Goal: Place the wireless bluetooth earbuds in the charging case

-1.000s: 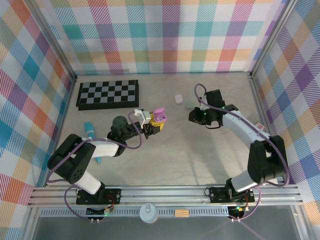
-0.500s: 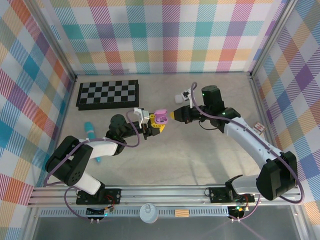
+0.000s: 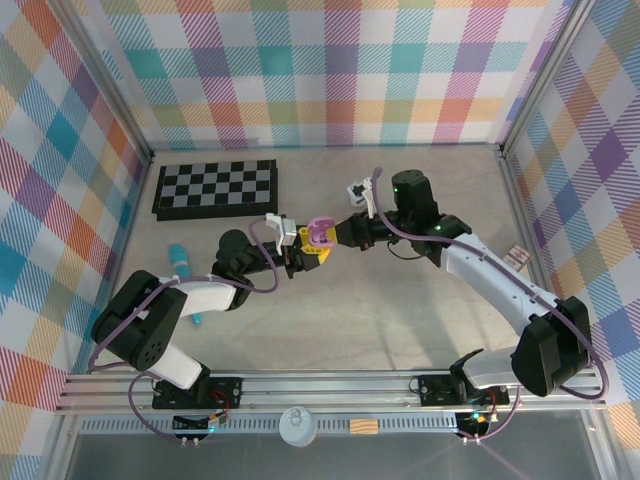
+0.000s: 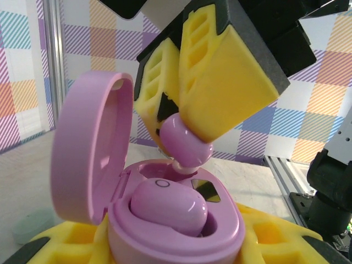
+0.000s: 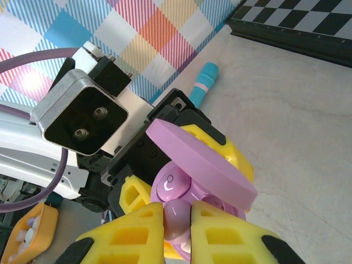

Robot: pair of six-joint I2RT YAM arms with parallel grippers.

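over the middle of the pale grey table (image 3: 400,310), a little left of centre, my left gripper (image 3: 308,254) has its yellow foam pads (image 4: 275,234) clamped narrow on the base of the small glossy purple pebble-shaped charging case (image 4: 176,239), mouth facing up. its rounded purple lid (image 4: 88,157) stands swung open, roughly upright. one purple bean-shaped earbud (image 4: 168,206) already sits in a socket, on the left side of the case as i read it, toward the left arm.

the right gripper (image 5: 177,215) reaches in from the right and above, jaws pinched tight on the second purple earbud (image 4: 186,142), which pokes out below the yellow fingertips (image 4: 220,88).

what the coming move turns on: the held bud hangs just over the empty socket on the case's right side, right beside the seated bud. its long axis is tilted rather than plumb, with the pale tip pointing down into the well. from the left wrist view the tip looks at the rim or just inside it; i cannot tell whether it touches.

i judge the next move to be a short push down along that axis, straightening slightly, before the jaws let go. the risk is the tip catching the rim or nudging the seated bud.
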